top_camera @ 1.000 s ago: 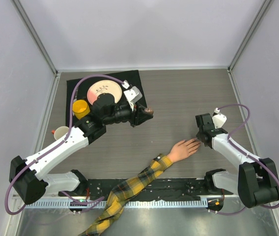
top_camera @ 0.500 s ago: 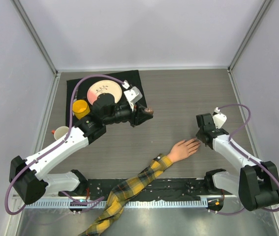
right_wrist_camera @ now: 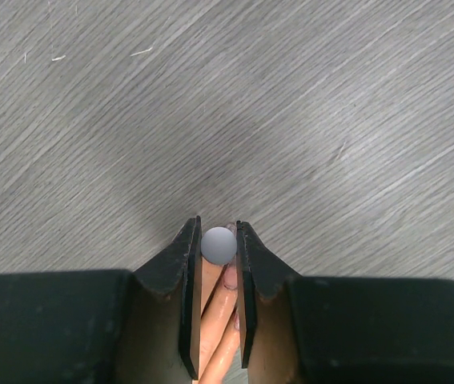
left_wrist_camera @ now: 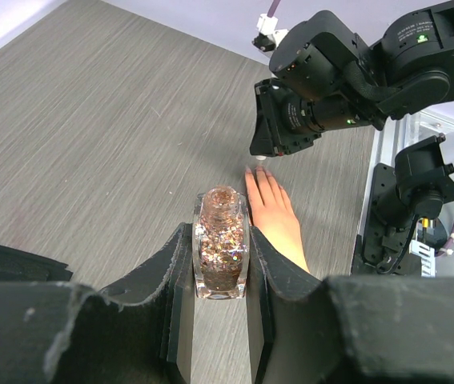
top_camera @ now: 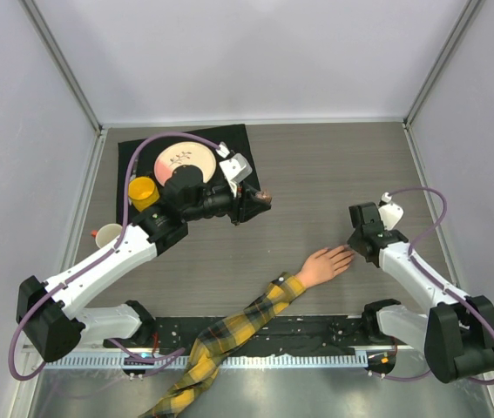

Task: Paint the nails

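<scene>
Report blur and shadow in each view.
Top external: even soft light, everything sharp. Left wrist: glitter bottle crisp, the left claw gripping it dark and soft near the lens. Right wrist: wood grain sharp, a soft shadow on the table ahead of the right claw and its grey cap.

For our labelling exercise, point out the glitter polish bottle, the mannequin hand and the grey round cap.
glitter polish bottle [left_wrist_camera: 222,244], left wrist view, glass body.
mannequin hand [top_camera: 319,266], top external view, back of hand.
grey round cap [right_wrist_camera: 218,245], right wrist view, rounded top.
</scene>
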